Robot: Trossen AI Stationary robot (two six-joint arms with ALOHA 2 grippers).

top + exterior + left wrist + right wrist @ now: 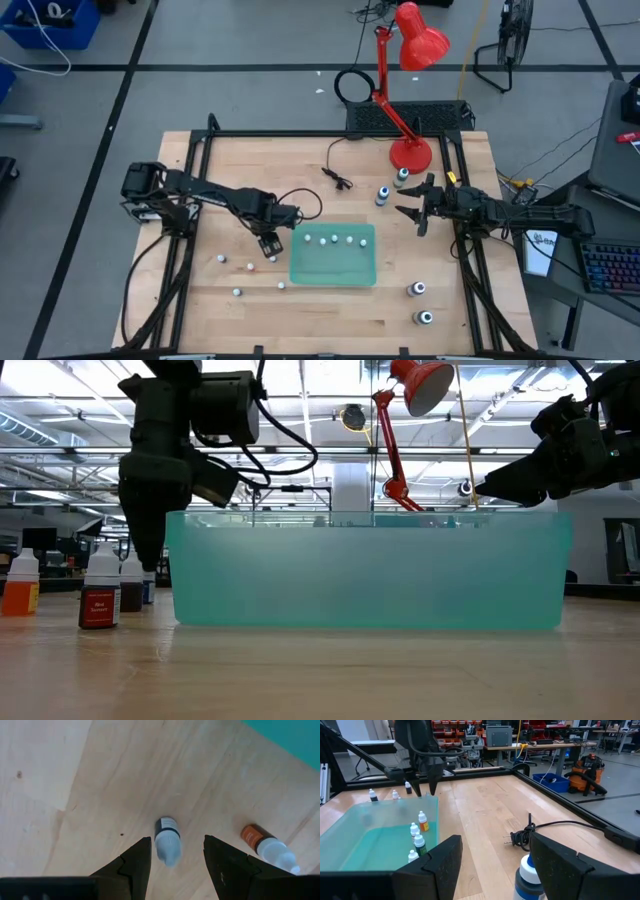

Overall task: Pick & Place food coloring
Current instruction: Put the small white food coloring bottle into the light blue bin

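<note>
Worktop (330,315) of pale wood, carrying a green tray (333,262) in the middle. Nearest the low camera: tray wall, with small bottles standing at its side, one red-labelled (98,600), one orange (21,589).

Left gripper (174,852) hanging straight down just beside the tray's left edge, fingers apart and empty, straddling a tiny dark-labelled, white-capped bottle (167,840) that stands on the wood below. An orange-labelled bottle (265,846) close beside it. More tiny bottles scattered on the wood left of the tray (222,259), five already inside along the tray's far side (329,240).

Farther right: right gripper (414,211) raised above the wood, fingers apart, holding nothing, with larger white-topped bottles just ahead (382,195) and two more toward the near right corner (416,290). Red lamp (412,85) at the far edge.

Step in hand, judging by this: approach for picking the dark-labelled bottle. Next move likely: descend centred on the cap, close gently without tipping it, lift, carry over the tray wall.
</note>
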